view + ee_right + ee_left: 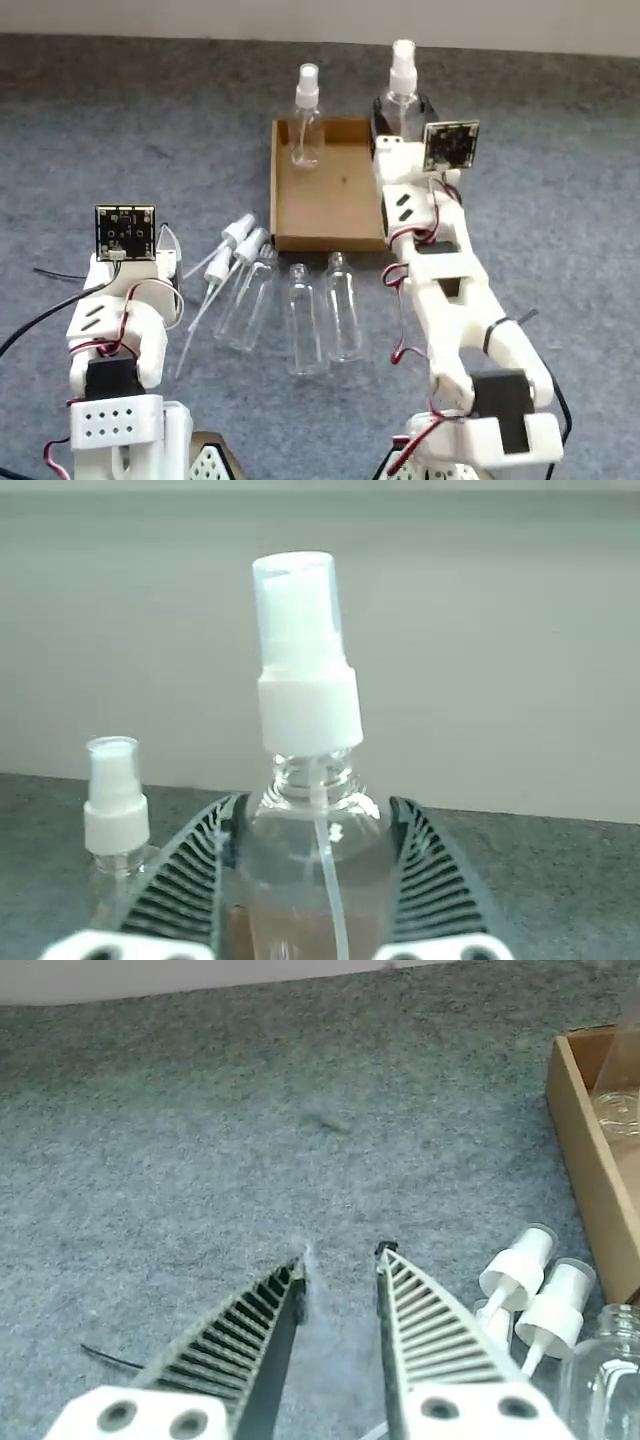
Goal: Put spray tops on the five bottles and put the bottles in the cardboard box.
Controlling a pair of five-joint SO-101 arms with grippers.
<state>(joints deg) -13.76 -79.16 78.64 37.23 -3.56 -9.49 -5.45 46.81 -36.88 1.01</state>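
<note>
Pinching capped bottle (pixel 305 780): right gripper (pixel 318 805) | left gripper (pixel 340 1255) spread | loose tops (pixel 240 240) beside bottles (pixel 305 320)

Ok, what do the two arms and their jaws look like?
Both the left arm and right arm are white plastic segments with black motors, looped by red wires. Each wrist carries a square camera board. The jaws are tapered, with black-and-white ribbing.
</note>
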